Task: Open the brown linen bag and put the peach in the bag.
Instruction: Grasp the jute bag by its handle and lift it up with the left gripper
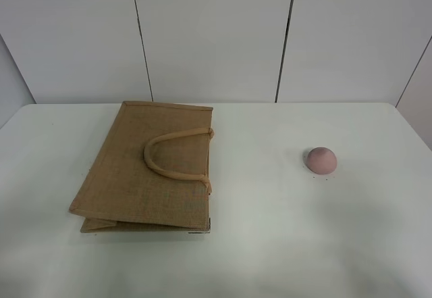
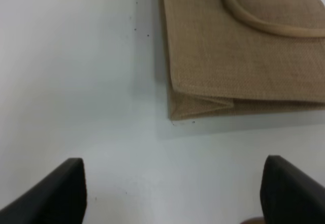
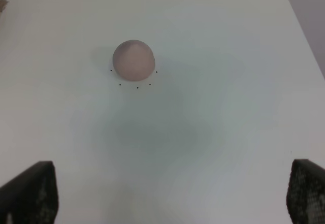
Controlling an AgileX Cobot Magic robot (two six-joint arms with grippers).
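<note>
The brown linen bag (image 1: 145, 169) lies flat and folded on the left half of the white table, its beige looped handle (image 1: 174, 155) on top. The left wrist view shows one bag corner (image 2: 244, 56) and part of the handle. The pinkish peach (image 1: 321, 160) sits alone on the right half of the table; it also shows in the right wrist view (image 3: 133, 60). My left gripper (image 2: 175, 193) is open, short of the bag's corner. My right gripper (image 3: 172, 196) is open, well back from the peach. Neither gripper shows in the exterior high view.
The white table (image 1: 270, 244) runs to a pale panelled wall (image 1: 216, 34) at the back. A table corner and edge (image 3: 292, 10) show beyond the peach in the right wrist view.
</note>
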